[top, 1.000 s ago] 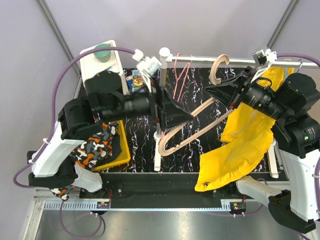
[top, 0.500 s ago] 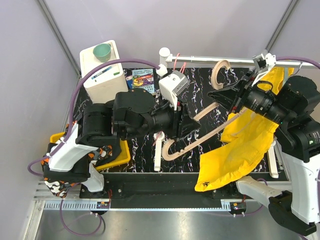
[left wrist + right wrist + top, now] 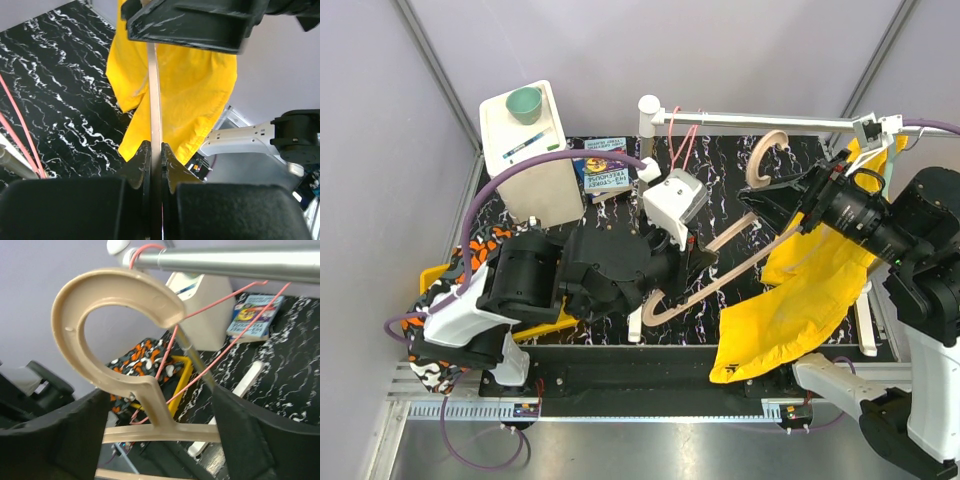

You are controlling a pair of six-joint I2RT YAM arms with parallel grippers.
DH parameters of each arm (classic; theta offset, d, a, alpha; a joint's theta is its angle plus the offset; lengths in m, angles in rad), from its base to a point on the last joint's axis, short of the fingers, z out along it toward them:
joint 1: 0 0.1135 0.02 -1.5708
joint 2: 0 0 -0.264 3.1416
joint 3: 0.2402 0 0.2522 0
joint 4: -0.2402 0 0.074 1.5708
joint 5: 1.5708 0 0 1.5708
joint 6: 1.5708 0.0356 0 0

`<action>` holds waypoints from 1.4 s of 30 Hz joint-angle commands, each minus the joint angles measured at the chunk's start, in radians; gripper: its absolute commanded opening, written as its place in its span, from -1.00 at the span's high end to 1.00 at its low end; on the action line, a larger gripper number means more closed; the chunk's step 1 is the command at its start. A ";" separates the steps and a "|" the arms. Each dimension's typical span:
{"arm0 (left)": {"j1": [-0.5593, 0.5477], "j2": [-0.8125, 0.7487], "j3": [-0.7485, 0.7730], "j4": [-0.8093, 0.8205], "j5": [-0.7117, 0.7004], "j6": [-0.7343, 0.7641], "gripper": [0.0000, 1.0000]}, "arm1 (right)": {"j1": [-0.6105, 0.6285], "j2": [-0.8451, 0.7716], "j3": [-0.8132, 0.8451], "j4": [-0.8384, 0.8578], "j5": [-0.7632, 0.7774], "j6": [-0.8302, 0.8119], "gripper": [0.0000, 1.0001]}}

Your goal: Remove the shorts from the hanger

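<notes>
Shorts (image 3: 800, 300): yellow, thin, limp, light, probably slick. Draped off rail right end, over worktop (image 3: 710, 190) right side.
Left claw (image 3: 155, 152) clamped on hanger bar.
Right claw (image 3: 162, 430) straddles hanger neck; grip: cannot tell.
Pinch bunched fabric near hem and slide off.

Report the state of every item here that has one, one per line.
beige hanger, off the rail, gripped by left arm.
left end effector, shut on the hanger's bar.
right end effector, straddling the hanger's neck; grip unclear.
yellow shorts, hanging limp; hanger attachment unclear.
pink wire hanger, hooked on the rail.
teal cup, upright on white box.
</notes>
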 commanded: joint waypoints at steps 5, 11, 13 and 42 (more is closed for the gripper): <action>-0.042 -0.057 -0.053 0.113 -0.197 0.005 1.00 | -0.001 -0.011 0.130 -0.100 0.248 0.090 -0.99; -0.042 -0.093 -0.087 0.174 -0.258 0.027 1.00 | 0.001 -0.101 0.124 -0.124 0.442 0.114 -1.00; -0.042 -0.094 -0.089 0.182 -0.274 0.036 1.00 | 0.001 -0.129 0.123 -0.121 0.483 0.117 -1.00; 0.134 -0.084 -0.250 0.122 -0.226 -0.108 1.00 | 0.001 0.167 0.647 -0.681 1.000 0.042 -1.00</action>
